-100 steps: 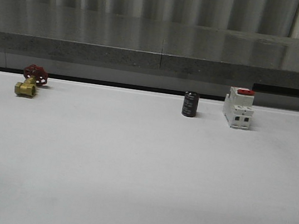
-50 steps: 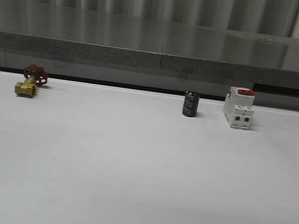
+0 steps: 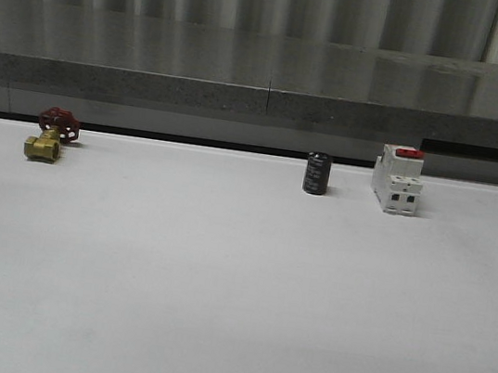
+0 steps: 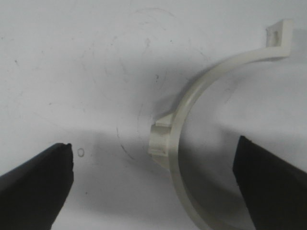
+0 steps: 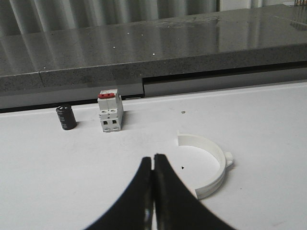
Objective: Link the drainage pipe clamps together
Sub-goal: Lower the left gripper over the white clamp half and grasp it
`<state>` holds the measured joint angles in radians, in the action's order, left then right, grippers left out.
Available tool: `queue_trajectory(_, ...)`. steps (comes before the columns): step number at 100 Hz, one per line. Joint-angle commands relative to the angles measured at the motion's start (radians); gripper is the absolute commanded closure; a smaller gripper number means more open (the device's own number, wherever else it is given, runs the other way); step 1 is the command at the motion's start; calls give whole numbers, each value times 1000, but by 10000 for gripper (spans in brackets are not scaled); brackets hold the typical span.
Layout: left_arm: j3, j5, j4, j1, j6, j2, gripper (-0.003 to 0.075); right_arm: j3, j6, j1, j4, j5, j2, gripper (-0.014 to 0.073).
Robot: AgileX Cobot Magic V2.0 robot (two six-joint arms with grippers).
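The left gripper (image 4: 153,182) hangs wide open over one clamp half (image 4: 192,139). The right gripper (image 5: 153,191) is closed and empty, near the other half (image 5: 211,167). None of the objects seems to have moved, so joining hasn't begun.

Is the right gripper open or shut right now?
Shut: the right gripper's black fingers meet tip to tip, holding nothing, short of the white plastic half-ring clamp.

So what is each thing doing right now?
Left gripper: open, fingers either side of a clamp half.
Right gripper: shut, empty.
Left clamp half: flat on the table, ungripped.
Right clamp half: flat on the table, unjoined.
Breaker: upright.
Black cylinder: upright.
Valve: resting on the table.
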<state>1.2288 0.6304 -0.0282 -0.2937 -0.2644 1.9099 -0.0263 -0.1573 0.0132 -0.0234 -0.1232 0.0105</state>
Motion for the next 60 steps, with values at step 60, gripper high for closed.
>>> queue_trajectory(60, 31, -127, -11, -2, -5, 7, 170, 16, 4, -4, -4, 82, 19, 661)
